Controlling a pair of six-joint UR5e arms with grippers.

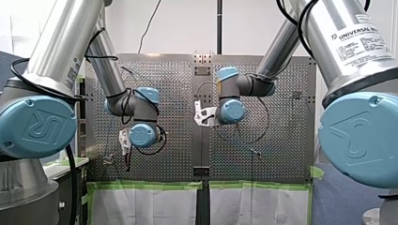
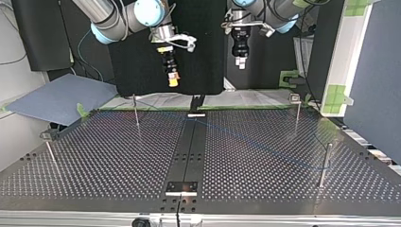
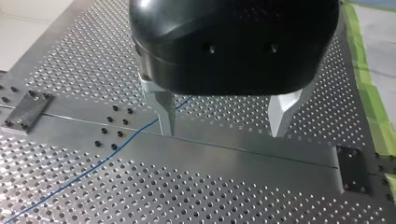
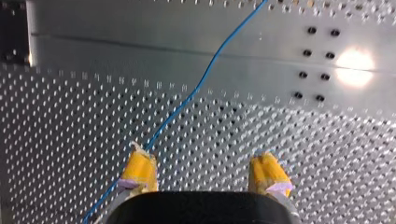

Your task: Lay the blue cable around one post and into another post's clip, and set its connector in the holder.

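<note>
Blue cable (image 4: 196,88) beside tool (image 4: 205,169) (pads (image 4: 139,169) apart)

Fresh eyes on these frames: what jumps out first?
The thin blue cable stands out, lying loose across the perforated table. Both grippers hang open above it, holding nothing: my left gripper with metal fingers, and my right gripper with yellow pads, where the cable runs close beside one pad. Thin posts stand around the table.
</note>
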